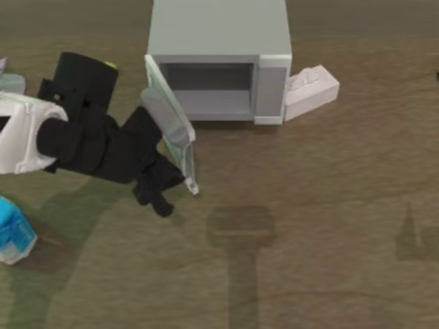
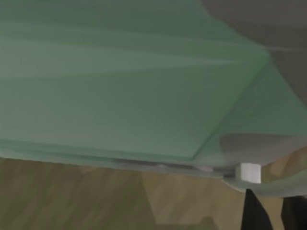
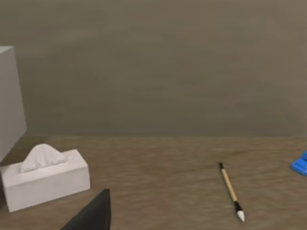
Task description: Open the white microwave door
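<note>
Microwave door (image 1: 171, 130), at upper centre of the top view, stands swung wide from the white microwave (image 1: 219, 58). Left gripper (image 1: 171, 184) sits at its handle end; whether it pinches, I cannot tell. Pull along the arc, not straight.

Wooden table (image 1: 309, 205) bears white microwave (image 1: 219, 34), tissue box (image 1: 310, 91).

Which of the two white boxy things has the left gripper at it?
The microwave: the left gripper sits at its swung-open door. The tissue box lies untouched on the microwave's right.
</note>
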